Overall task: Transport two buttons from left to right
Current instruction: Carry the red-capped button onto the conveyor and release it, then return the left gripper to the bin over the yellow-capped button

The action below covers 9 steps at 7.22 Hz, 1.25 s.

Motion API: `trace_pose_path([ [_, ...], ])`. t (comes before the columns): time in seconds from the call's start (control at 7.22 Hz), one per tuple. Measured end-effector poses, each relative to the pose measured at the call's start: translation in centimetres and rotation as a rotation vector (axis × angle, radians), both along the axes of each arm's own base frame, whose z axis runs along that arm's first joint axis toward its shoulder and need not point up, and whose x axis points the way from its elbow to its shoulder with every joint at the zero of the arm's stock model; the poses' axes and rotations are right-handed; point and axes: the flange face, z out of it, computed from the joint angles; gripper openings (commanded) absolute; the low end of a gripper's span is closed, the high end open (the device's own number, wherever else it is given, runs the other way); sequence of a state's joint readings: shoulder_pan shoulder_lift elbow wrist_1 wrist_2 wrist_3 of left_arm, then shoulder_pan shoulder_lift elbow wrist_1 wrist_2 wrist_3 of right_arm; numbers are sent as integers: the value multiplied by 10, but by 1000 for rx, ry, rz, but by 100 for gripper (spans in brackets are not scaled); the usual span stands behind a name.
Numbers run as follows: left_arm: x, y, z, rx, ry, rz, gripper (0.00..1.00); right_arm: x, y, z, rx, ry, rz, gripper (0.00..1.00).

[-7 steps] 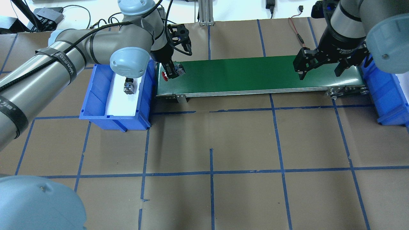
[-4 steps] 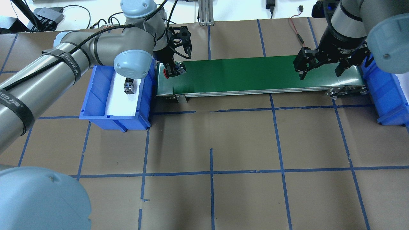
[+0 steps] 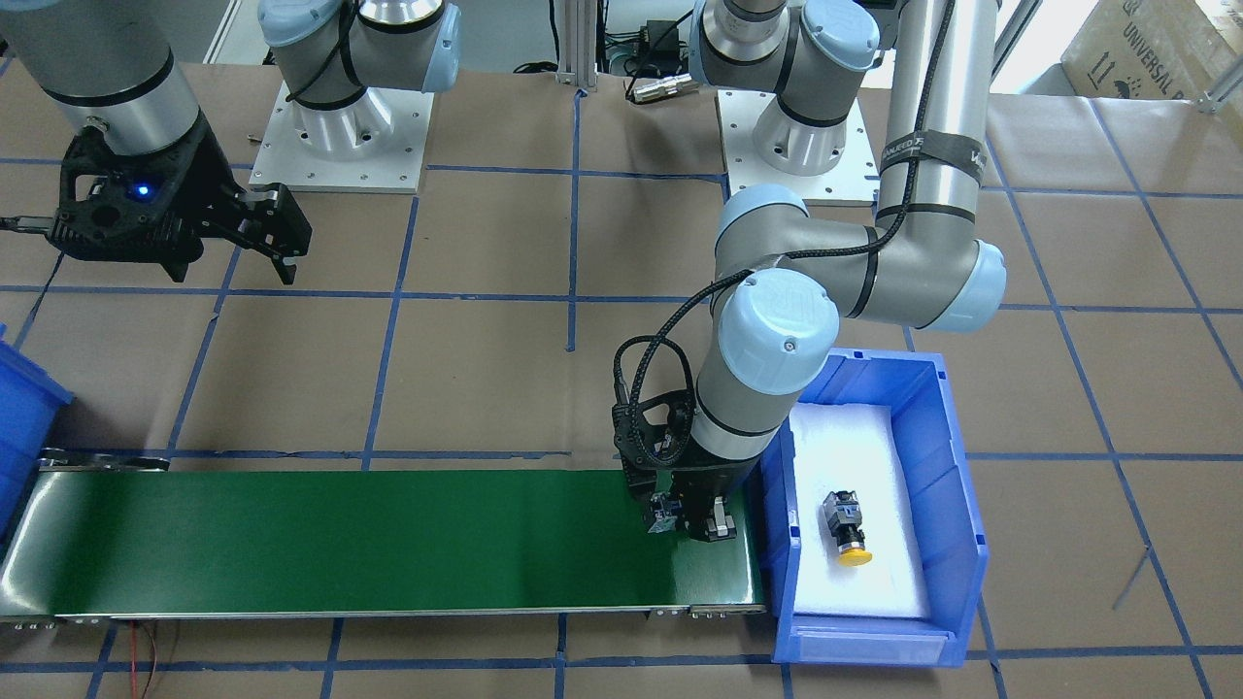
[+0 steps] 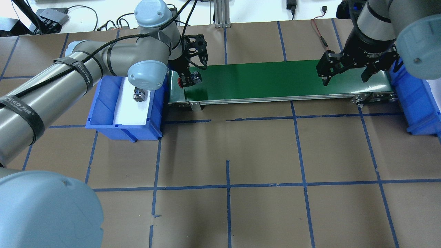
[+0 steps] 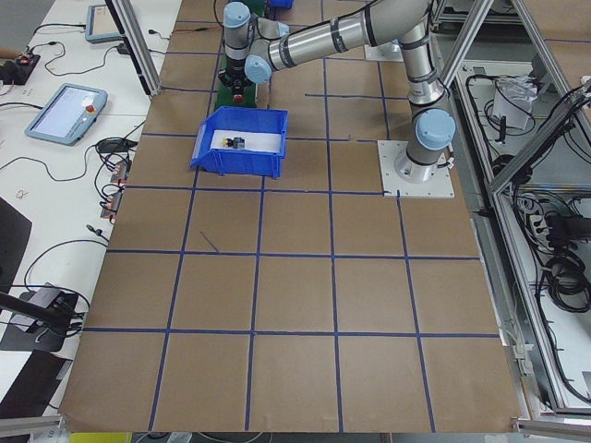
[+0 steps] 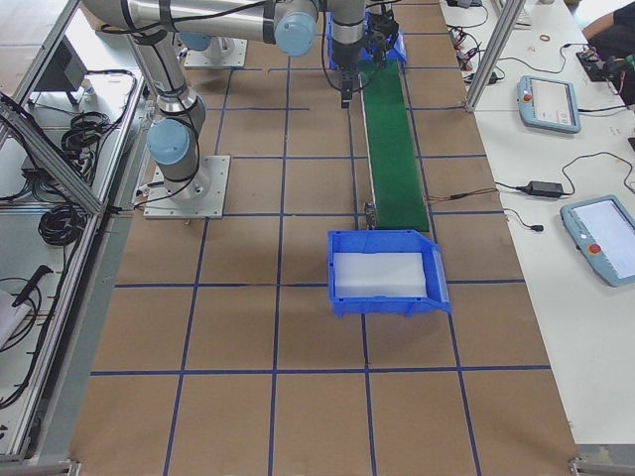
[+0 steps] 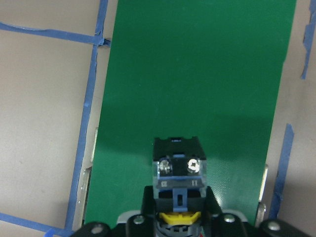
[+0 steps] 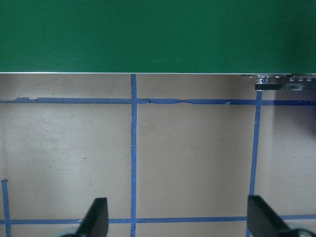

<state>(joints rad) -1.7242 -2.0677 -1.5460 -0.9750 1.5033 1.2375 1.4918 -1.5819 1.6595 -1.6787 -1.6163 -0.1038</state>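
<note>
My left gripper [image 4: 188,79] is shut on the red-capped button [image 4: 180,81] and holds it on its side just over the left end of the green conveyor belt [image 4: 275,81]. The left wrist view shows its grey contact block [image 7: 177,168] sticking out between the fingers over the belt. In the front view the contact block [image 3: 662,513] shows under the gripper [image 3: 691,522]. The yellow button [image 4: 138,94] lies on white foam in the left blue bin [image 4: 103,106]; it also shows in the front view [image 3: 845,529]. My right gripper [image 4: 344,77] is open and empty above bare table beside the belt's right end.
A second blue bin [image 4: 418,100] with white foam stands at the belt's right end, also in the right side view [image 6: 387,273]. The brown table [image 4: 227,155] carries blue tape lines. Cables lie at the far edge. The right fingers [image 8: 96,219] hang over bare table.
My left arm has swung a little to the right, carrying the red button slightly further over the belt's left end. The right arm and the yellow button have not moved.
</note>
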Motion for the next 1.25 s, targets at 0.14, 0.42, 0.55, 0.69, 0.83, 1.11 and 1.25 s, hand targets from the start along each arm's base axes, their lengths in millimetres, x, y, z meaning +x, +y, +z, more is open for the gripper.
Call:
trace_pose_path([
  [0.14, 0, 3, -5, 11, -1, 0, 82, 0, 0, 0, 0, 0, -1, 100],
  [0.42, 1, 7, -11, 26, 3, 8, 100, 0, 0, 0, -2, -2, 0, 100],
  [0.55, 1, 8, -6, 22, 8, 41, 100, 0, 0, 0, -2, -2, 1, 100],
  [0.69, 1, 10, 6, 10, 16, 99, 100, 0, 0, 0, -1, -2, 1, 100],
  [0.83, 2, 12, 25, -11, 27, 183, 100, 0, 0, -1, 1, -2, 2, 100],
  [1.11, 24, 21, 60, -29, 50, 434, 100, 0, 0, -3, 0, -2, 2, 100],
  [1.25, 49, 21, 71, -22, 55, 577, 100, 1, 0, -2, -5, -6, 3, 100],
])
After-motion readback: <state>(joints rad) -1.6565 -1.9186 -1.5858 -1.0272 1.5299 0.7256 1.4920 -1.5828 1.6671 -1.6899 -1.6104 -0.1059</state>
